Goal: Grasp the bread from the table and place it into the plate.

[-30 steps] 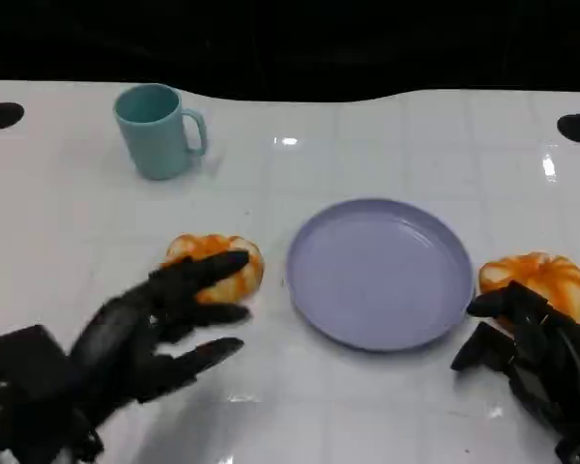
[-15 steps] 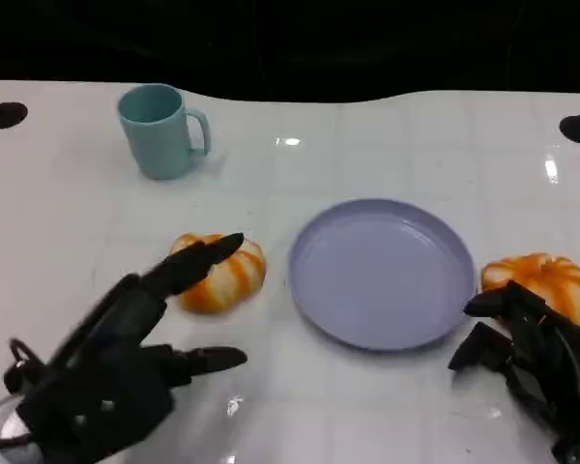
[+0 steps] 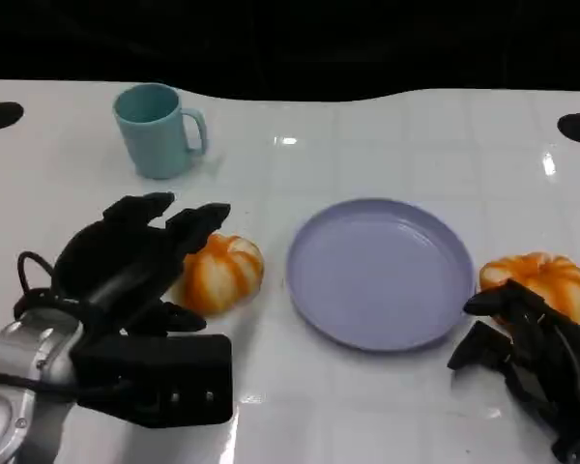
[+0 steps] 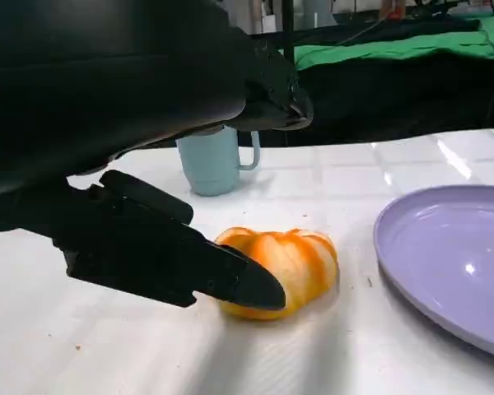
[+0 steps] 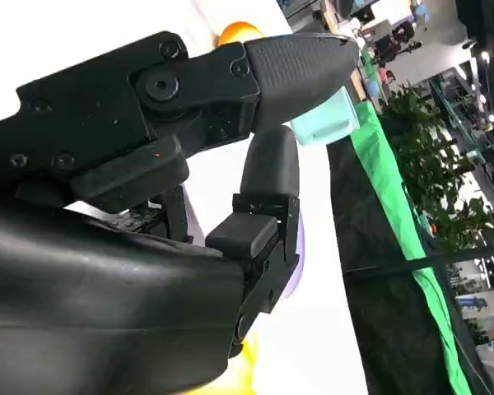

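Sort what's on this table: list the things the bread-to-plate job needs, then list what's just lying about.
Part of the job:
- bread by the left robot hand
- purple plate
- left robot hand, fingers spread around that bread, not yet gripping it

Just lying about:
- teal mug, at the back
- second bread, beside the right robot hand

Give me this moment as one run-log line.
left hand: open, fingers around left bread, not lifted | right hand: shut, idle beside right bread | plate: nothing on it
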Tool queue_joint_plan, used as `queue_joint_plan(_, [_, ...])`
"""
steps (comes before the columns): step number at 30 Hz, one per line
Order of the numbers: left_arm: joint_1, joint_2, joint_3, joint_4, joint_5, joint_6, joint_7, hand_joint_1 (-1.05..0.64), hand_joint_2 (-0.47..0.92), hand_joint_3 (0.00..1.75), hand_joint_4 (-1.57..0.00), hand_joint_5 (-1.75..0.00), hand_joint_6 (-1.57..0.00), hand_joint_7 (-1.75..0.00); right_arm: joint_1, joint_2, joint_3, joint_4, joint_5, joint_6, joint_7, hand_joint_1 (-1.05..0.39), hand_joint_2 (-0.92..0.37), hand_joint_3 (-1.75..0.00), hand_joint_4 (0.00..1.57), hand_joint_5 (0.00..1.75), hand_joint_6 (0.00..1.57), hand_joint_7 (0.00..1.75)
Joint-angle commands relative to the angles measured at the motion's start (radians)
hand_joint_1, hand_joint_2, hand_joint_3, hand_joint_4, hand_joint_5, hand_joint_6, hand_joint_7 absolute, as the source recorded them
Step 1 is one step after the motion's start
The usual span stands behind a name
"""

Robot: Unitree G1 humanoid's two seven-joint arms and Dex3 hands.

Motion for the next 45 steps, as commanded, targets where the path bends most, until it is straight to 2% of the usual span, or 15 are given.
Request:
queue_joint_plan(1, [-0.084,0.001,-0.045,0.122,0.015,0.013,0.021,-0.50,0.84,0.00,0.00,-0.16,-0.20,0.00,0.019,-0.008,-0.001,-0.011,0.001,0.040,-0.010,-0.54,-0.92,-0.21,0.68,1.53,0.63,1.21])
queue_joint_plan(5, [-0.093,0.007,-0.056,0.135,0.007,0.014,0.032,-0.50,0.84,0.00,0.00,-0.16,-0.20,0.00,0.022,-0.008,-0.001,-0.020,0.000,0.048,-0.012,-0.54,-0.92,-0.21,0.68,1.52,0.63,1.19])
queue_joint_plan(9, [-0.243,-0.052,-0.118,0.366,-0.018,0.040,-0.050,-0.51,0.85,0.00,0.00,-0.15,-0.18,0.00,0.029,0.003,-0.006,-0.042,0.009,0.057,-0.023,-0.55,-0.92,-0.18,0.69,1.55,0.64,1.20])
queue_joint_plan(13, [-0.316,-0.083,-0.149,0.505,-0.038,0.041,-0.037,-0.52,0.84,0.00,-0.01,-0.16,-0.18,0.00,0.034,0.005,-0.010,-0.058,0.027,0.088,-0.008,-0.54,-0.92,-0.17,0.67,1.56,0.63,1.20])
queue_joint_plan(19, [-0.365,-0.104,-0.177,0.615,-0.055,0.026,0.002,-0.53,0.83,0.00,-0.02,-0.17,-0.19,-0.01,0.043,-0.003,0.000,-0.074,0.021,0.091,0.001,-0.55,-0.92,-0.20,0.63,1.58,0.59,1.22])
queue_joint_plan(22, [-0.433,-0.152,-0.206,0.755,-0.057,0.045,0.002,-0.54,0.83,0.00,0.00,-0.16,-0.18,0.00,0.046,0.000,-0.006,-0.077,0.031,0.100,0.004,-0.54,-0.92,-0.19,0.62,1.59,0.59,1.23])
queue_joint_plan(27, [-0.479,-0.179,-0.226,0.864,-0.071,0.031,0.036,-0.54,0.84,0.00,0.00,-0.16,-0.18,0.00,0.046,0.001,-0.006,-0.076,0.023,0.093,-0.008,-0.54,-0.92,-0.18,0.62,1.61,0.59,1.23])
queue_joint_plan(35, [-0.538,-0.222,-0.228,1.046,-0.105,-0.031,0.115,-0.51,0.82,0.00,-0.04,-0.16,-0.21,-0.01,0.044,-0.001,-0.003,-0.072,0.021,0.088,-0.021,-0.55,-0.92,-0.16,0.67,1.56,0.64,1.22])
queue_joint_plan(36, [-0.542,-0.229,-0.218,1.076,-0.121,-0.052,0.133,-0.35,0.87,0.01,-0.17,-0.20,-0.33,-0.04,0.043,-0.001,-0.005,-0.074,0.029,0.099,-0.013,-0.54,-0.92,-0.17,0.66,1.56,0.63,1.21])
queue_joint_plan(38, [-0.551,-0.236,-0.210,1.118,-0.142,-0.079,0.157,-0.27,0.91,0.01,-0.26,-0.20,-0.40,-0.04,0.043,-0.002,-0.007,-0.078,0.038,0.112,-0.004,-0.53,-0.92,-0.17,0.65,1.56,0.62,1.20])
queue_joint_plan(39, [-0.554,-0.238,-0.208,1.137,-0.149,-0.090,0.180,-0.27,0.91,0.03,-0.37,-0.25,-0.48,-0.07,0.041,-0.004,-0.008,-0.072,0.038,0.113,0.000,-0.53,-0.92,-0.17,0.64,1.56,0.61,1.20])
queue_joint_plan(41, [-0.560,-0.240,-0.211,1.165,-0.155,-0.105,0.218,-0.31,0.92,0.13,-0.71,-0.44,-0.73,-0.16,0.038,-0.007,-0.009,-0.064,0.035,0.110,0.004,-0.54,-0.92,-0.17,0.64,1.56,0.62,1.20])
queue_joint_plan(43, [-0.562,-0.239,-0.224,1.185,-0.142,-0.116,0.268,-0.33,0.92,0.16,-0.81,-0.50,-0.82,-0.18,0.038,-0.010,-0.005,-0.057,0.020,0.088,-0.001,-0.54,-0.92,-0.16,0.65,1.55,0.62,1.19])
queue_joint_plan(44, [-0.561,-0.237,-0.232,1.193,-0.132,-0.120,0.297,-0.31,0.92,0.16,-0.79,-1.06,-0.86,-0.60,0.039,-0.012,-0.002,-0.053,0.010,0.072,-0.005,-0.54,-0.92,-0.19,0.66,1.55,0.63,1.19])
queue_joint_plan(45, [-0.558,-0.236,-0.238,1.200,-0.126,-0.122,0.337,-0.30,0.92,0.16,-0.75,-1.40,-0.81,-0.96,0.038,-0.014,-0.001,-0.047,0.005,0.061,-0.005,-0.54,-0.92,-0.20,0.66,1.54,0.63,1.19])
